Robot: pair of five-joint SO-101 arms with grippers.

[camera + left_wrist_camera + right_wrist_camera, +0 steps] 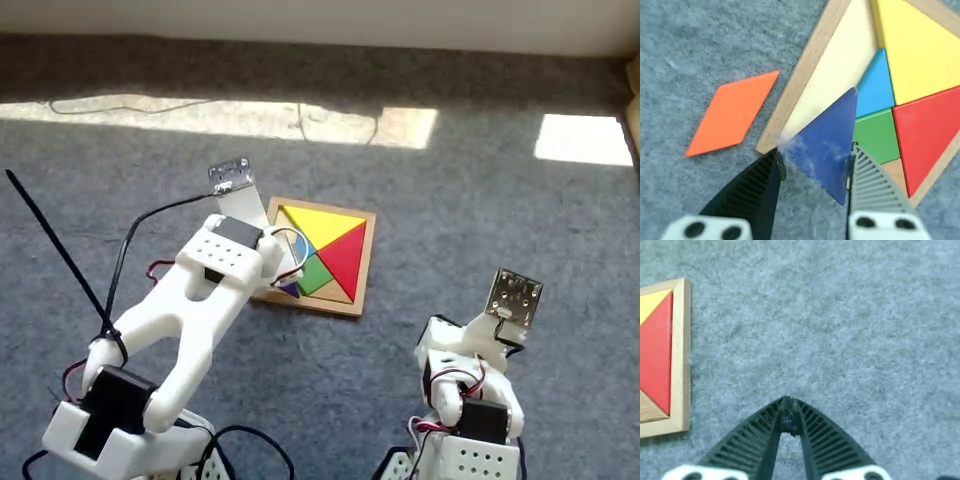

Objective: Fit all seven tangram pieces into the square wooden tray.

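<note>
The square wooden tray (366,262) lies on the carpet and holds a yellow triangle (920,50), a red triangle (930,130), a green piece (875,137) and a light blue triangle (876,87). My left gripper (815,162) is shut on a dark blue triangle (827,140), held over the tray's near-left corner (771,142). An orange parallelogram (732,112) lies flat on the carpet just outside the tray's left rim. My right gripper (789,421) is shut on nothing, above bare carpet right of the tray (682,350).
Grey carpet (500,210) covers the whole floor, with sunlit patches at the back. The left arm (215,270) hides the tray's left part in the high view. The right arm (470,370) sits folded near the front right.
</note>
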